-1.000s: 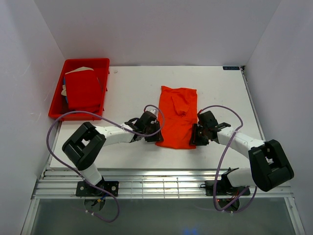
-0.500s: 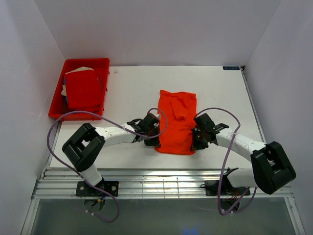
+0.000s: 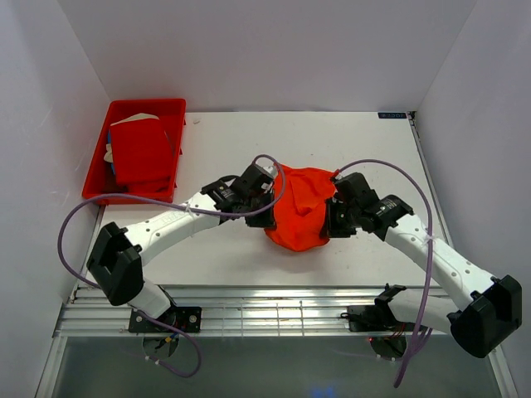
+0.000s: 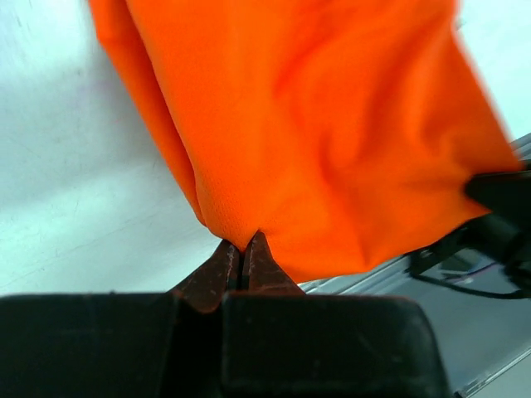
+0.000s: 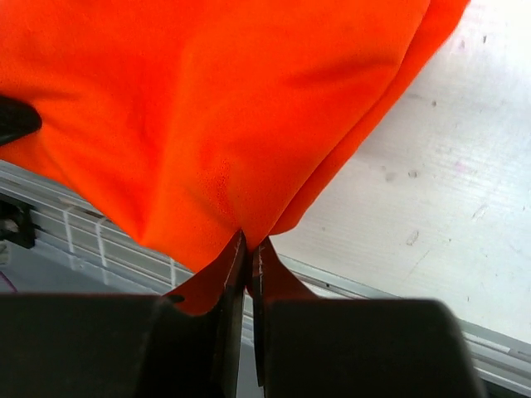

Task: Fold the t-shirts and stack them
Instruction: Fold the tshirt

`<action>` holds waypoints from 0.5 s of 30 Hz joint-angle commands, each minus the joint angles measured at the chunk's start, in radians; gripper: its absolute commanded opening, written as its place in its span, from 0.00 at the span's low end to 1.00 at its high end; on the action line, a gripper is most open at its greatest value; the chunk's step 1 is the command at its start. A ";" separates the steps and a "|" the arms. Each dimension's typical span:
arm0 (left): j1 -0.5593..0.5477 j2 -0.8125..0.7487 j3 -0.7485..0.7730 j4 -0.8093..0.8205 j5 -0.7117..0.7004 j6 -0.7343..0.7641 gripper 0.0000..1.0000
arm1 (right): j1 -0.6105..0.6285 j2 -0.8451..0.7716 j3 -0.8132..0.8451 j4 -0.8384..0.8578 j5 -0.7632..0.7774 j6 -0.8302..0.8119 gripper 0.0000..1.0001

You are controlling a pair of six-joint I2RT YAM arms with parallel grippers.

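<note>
The orange t-shirt (image 3: 300,207) hangs bunched between my two grippers above the middle of the table, sagging toward the near edge. My left gripper (image 3: 267,201) is shut on its left edge; the left wrist view shows the cloth (image 4: 315,133) pinched at the fingertips (image 4: 228,257). My right gripper (image 3: 335,209) is shut on its right edge; the right wrist view shows the cloth (image 5: 216,108) pinched at the fingertips (image 5: 236,257). The red t-shirt (image 3: 139,153) lies folded in the red tray at the back left.
The red plastic tray (image 3: 170,106) sits at the table's back left corner, with something white under the red shirt. The slatted metal rail (image 3: 274,311) runs along the near edge. White walls close in the left, back and right.
Both grippers have lifted and moved away from the near edge with the orange shirt. It lay flat on the table before; now it is raised and bunched between them.
</note>
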 commanded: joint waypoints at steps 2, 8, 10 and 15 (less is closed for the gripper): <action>0.003 -0.057 0.156 -0.047 -0.091 -0.024 0.00 | 0.010 0.037 0.131 -0.028 0.037 -0.001 0.08; 0.005 -0.083 0.174 -0.016 -0.240 -0.057 0.00 | 0.014 0.098 0.207 -0.003 0.110 -0.026 0.08; 0.008 -0.065 0.166 -0.004 -0.240 -0.060 0.00 | 0.014 0.126 0.213 0.003 0.122 -0.030 0.08; 0.016 -0.011 0.143 0.047 -0.224 -0.064 0.00 | 0.016 0.178 0.213 0.036 0.165 -0.030 0.09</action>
